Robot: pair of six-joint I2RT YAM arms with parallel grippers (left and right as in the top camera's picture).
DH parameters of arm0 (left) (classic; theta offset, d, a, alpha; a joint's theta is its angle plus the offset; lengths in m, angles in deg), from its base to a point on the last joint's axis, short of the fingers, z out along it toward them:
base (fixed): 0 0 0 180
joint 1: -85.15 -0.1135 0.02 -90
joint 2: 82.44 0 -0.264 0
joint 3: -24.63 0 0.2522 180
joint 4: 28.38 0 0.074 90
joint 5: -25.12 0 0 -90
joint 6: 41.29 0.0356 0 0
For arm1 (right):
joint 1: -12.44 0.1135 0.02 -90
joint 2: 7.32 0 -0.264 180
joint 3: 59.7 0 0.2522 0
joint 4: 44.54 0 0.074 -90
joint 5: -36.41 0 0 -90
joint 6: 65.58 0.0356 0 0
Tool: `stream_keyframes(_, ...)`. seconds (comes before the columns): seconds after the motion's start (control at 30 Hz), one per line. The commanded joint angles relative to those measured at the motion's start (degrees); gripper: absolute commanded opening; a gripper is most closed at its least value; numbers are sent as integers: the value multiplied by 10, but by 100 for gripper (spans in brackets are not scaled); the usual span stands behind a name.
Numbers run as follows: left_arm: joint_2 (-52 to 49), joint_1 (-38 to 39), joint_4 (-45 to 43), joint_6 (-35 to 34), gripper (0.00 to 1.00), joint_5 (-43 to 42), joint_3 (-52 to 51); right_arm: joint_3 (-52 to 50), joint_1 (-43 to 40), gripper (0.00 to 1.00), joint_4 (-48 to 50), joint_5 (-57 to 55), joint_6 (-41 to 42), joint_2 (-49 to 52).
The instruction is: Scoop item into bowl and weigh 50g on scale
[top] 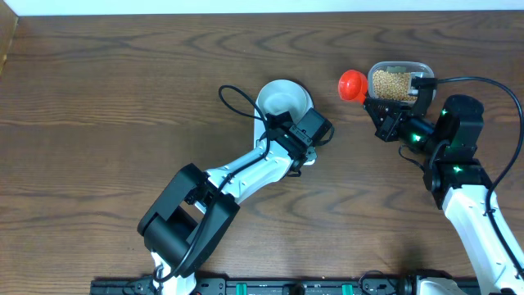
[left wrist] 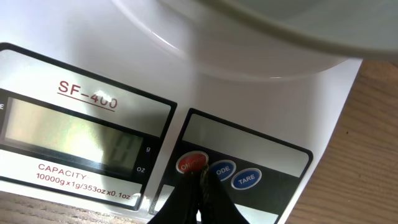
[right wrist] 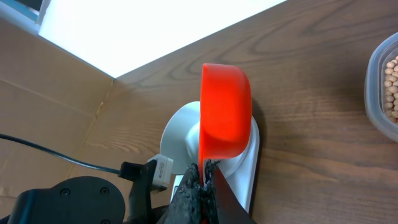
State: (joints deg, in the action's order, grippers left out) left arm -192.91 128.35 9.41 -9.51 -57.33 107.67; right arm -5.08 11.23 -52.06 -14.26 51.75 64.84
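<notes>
Surface carries the scale, mostly hidden under the left arm from above; its display digits are too faint to read. Bowl sits on the scale. Clear container holds the beans. Right tool grasps an orange scoop. Left tool is clenched, tips at the red button

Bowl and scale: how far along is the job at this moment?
Done: the bowl sits on the scale. In hand: the shut left gripper is at the scale's red button; the right gripper holds the scoop near the beans. Left: the bowl looks empty, so all scooping and weighing.
</notes>
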Motion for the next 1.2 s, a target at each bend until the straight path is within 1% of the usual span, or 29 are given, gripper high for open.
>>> stream_keyframes(0.0,4,1,7,7,7,11,-12,10,-3,1,2,0,-13,1)
stream_keyframes(0.47,4,1,-3,8,7,35,-12,10,-3,1,2,0,-13,1)
stream_keyframes(1.17,-9,1,-6,7,7,37,-12,10,-2,1,2,0,-13,1)
